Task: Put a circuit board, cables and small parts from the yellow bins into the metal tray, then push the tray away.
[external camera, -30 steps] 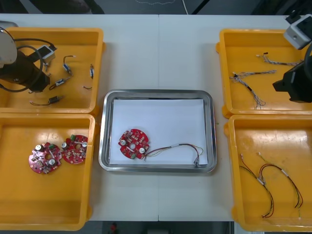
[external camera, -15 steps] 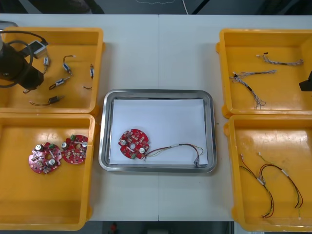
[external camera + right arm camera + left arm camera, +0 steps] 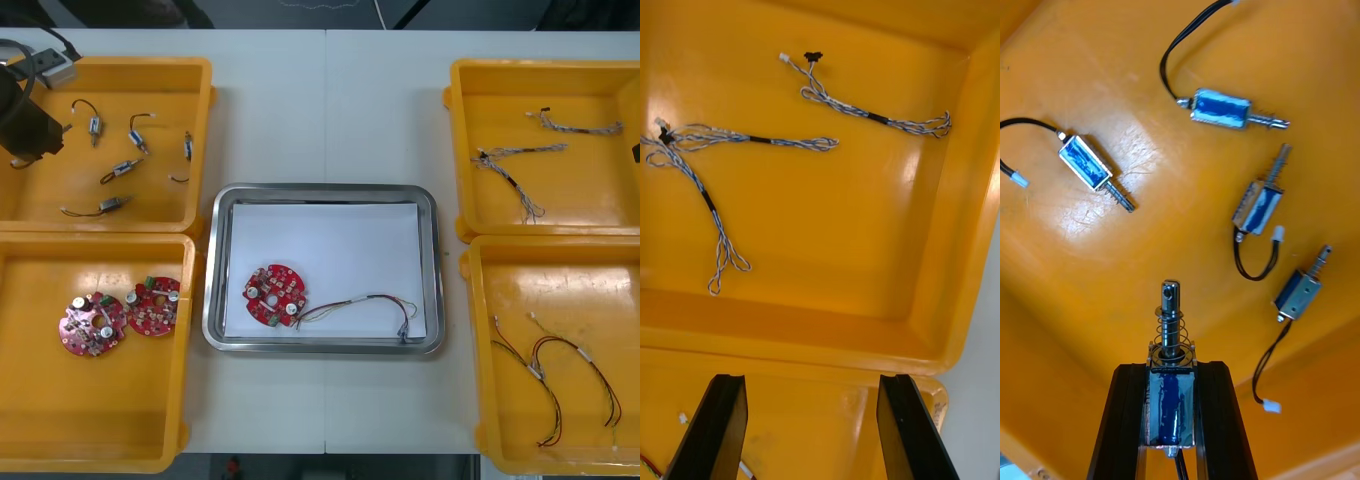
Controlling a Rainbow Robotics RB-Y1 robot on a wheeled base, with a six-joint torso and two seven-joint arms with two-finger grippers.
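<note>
The metal tray point(image 3: 210, 300) sits in the middle of the tabletop point(image 3: 325, 110), white inside. It has one red circuit board point(image 3: 275, 295) in its near-left part and a thin cable point(image 3: 360, 306) trailing off to the right of that board.

Left of the tray, the far left bin point(image 3: 195, 100) has a handful of small metal parts point(image 3: 120, 169) with black leads. The near left bin point(image 3: 100, 420) has two more boards point(image 3: 92, 324) side by side. Right of the tray, the far right bin point(image 3: 470, 120) holds twisted blue and white cables point(image 3: 510, 165). The near right bin point(image 3: 560, 270) holds a few red and dark cables point(image 3: 545, 375).

The left gripper point(image 3: 1171, 371) is over the far left bin, fingers point(image 3: 1124, 420) pinched narrow on the held part point(image 3: 1171, 394). Its blue-wrapped body is clamped between them, with the spring and pin poking out past the tips. Five loose parts lie on the bin floor beyond it.

The right gripper point(image 3: 812, 382) hangs over the rim where the two bins right of the tray meet. Its fingers are wide apart with nothing between them.

The front view gives the whole layout, but there the left arm point(image 3: 22, 100) sits at the far-left corner, well away from the tray, and hides its own grip. The left wrist view is what settles that it's holding a part.
</note>
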